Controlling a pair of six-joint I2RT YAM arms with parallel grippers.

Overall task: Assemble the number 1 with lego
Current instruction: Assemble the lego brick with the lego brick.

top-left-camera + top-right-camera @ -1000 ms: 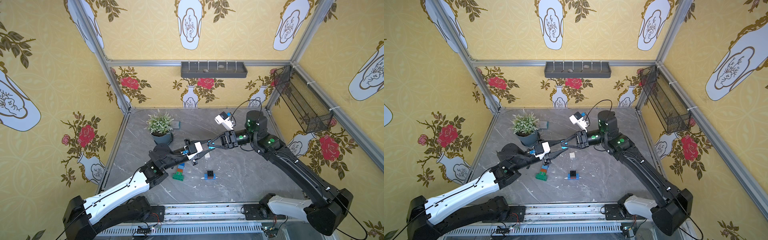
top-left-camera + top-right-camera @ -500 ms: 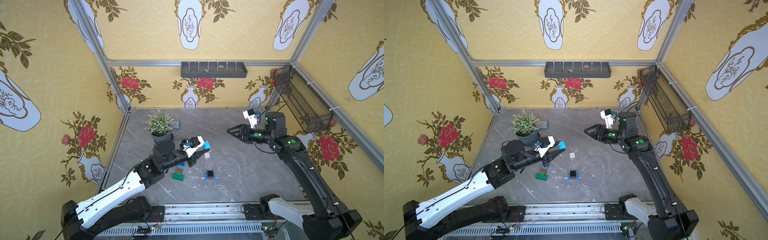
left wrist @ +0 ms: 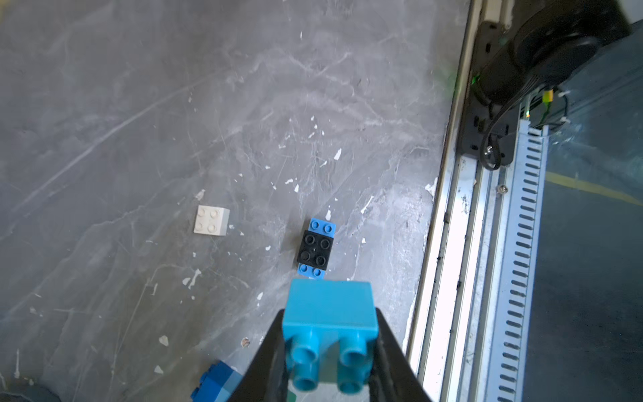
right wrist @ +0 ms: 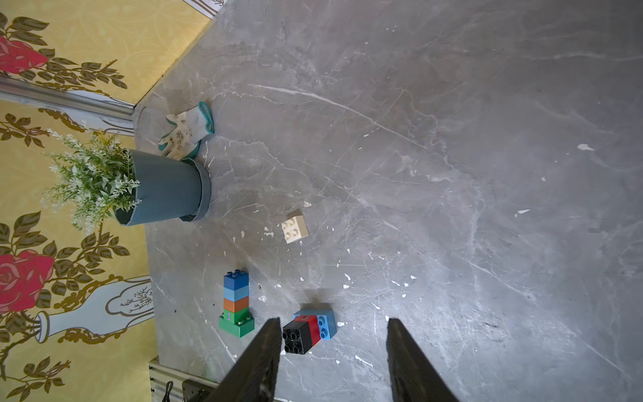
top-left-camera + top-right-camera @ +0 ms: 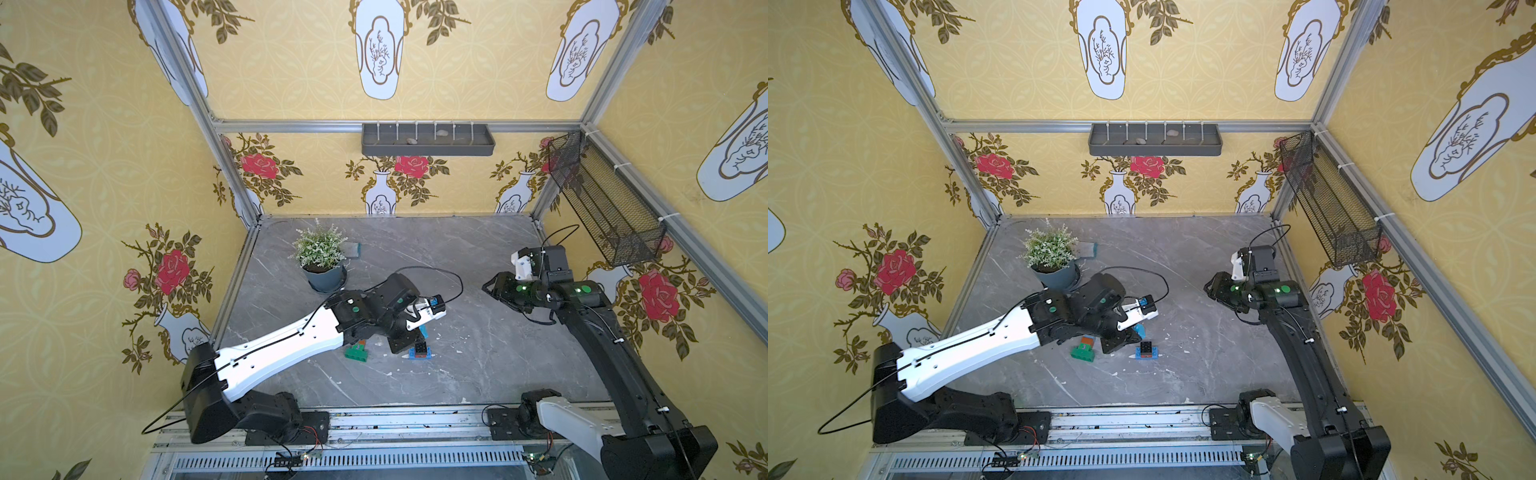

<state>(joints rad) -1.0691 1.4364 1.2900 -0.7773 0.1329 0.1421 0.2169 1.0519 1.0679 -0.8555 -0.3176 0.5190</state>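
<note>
The left arm stretches low from 7 o'clock toward the table's middle, wrist bent down. The left gripper (image 3: pixel 330 351) pinches a glossy light blue brick (image 3: pixel 328 309) by its smooth sides, its round studs facing the wrist camera. The right arm is folded at 3 o'clock, the right gripper (image 4: pixel 334 322) raised with jaws spread and empty. At 6 o'clock of centre, a black brick (image 3: pixel 315 249) tops a red brick (image 4: pixel 314 329) on a long blue brick (image 4: pixel 327 323), and a white brick (image 4: pixel 294 228) lies apart toward the plant pot (image 4: pixel 167 189).

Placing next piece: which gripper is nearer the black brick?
Left. The left gripper, gripping a light blue brick, hovers beside the black brick; the right gripper is far away.
</note>
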